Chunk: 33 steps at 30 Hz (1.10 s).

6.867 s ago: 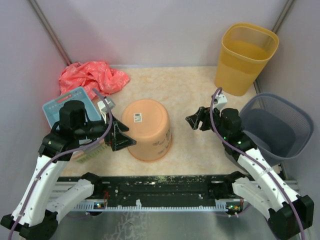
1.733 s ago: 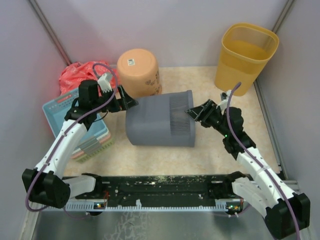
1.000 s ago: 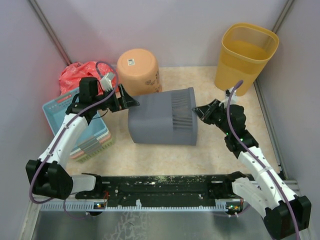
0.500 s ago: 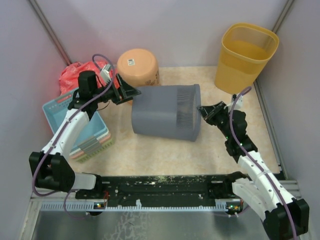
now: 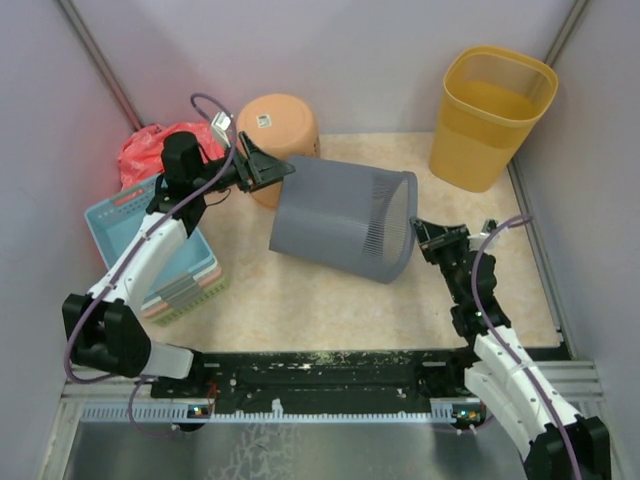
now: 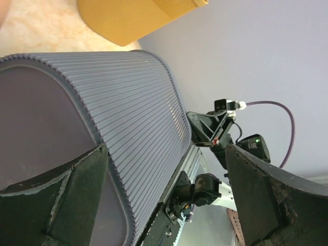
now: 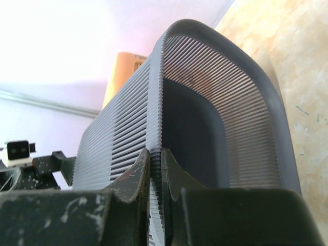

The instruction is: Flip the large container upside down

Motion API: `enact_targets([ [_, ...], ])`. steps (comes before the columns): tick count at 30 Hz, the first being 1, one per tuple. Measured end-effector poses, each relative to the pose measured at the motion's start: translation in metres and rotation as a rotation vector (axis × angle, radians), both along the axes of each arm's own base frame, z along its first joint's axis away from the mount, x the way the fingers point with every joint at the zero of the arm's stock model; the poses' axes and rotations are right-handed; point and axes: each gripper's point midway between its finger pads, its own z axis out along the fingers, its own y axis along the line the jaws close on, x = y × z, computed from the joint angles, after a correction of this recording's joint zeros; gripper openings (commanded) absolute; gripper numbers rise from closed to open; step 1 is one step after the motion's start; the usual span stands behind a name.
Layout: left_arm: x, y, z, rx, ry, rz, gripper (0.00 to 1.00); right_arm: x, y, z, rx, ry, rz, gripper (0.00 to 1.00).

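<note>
Currently the grey ribbed container (image 5: 345,220) lies on its side over the middle of the table (image 5: 340,305), neither upright nor inverted. Its long axis runs roughly left to right and is tilted, the closed base pointing toward the back left and the open mouth facing right and slightly toward the near edge. The base end looks higher than the mouth end, whose lower rim sits down close to the tabletop; whether it touches cannot be told. The right gripper (image 5: 423,233) meets the mouth from the right, and the right wrist view shows its two fingers (image 7: 134,179) pressed together on the thin rim, one inside and one outside the wall. The left gripper (image 5: 274,170) is at the upper left corner of the base with its jaws spread wide; in the left wrist view the flat base is at the left, behind and beside the left finger, but whether the fingers press on it is unclear. Just behind the base end stands an orange pot (image 5: 277,125), bottom up, near the back wall. A blue crate (image 5: 135,215) and a red cloth (image 5: 150,150) lie to the left under the left arm, and a yellow bin (image 5: 492,115) stands well apart in the back right corner.
</note>
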Motion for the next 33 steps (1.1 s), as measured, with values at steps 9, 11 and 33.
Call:
enact_targets([
  [9, -0.006, -0.046, 0.043, -0.070, -0.150, -0.106, 0.99, -0.006, -0.030, -0.020, 0.080, 0.018, -0.158, 0.00],
  [11, -0.010, -0.057, 0.056, -0.101, -0.192, -0.134, 0.99, -0.007, -0.033, -0.028, 0.086, 0.035, -0.175, 0.00],
  [33, -0.078, -0.151, 0.045, -0.157, -0.123, -0.540, 0.99, -0.055, -0.013, -0.124, -0.197, 0.373, 0.029, 0.57],
])
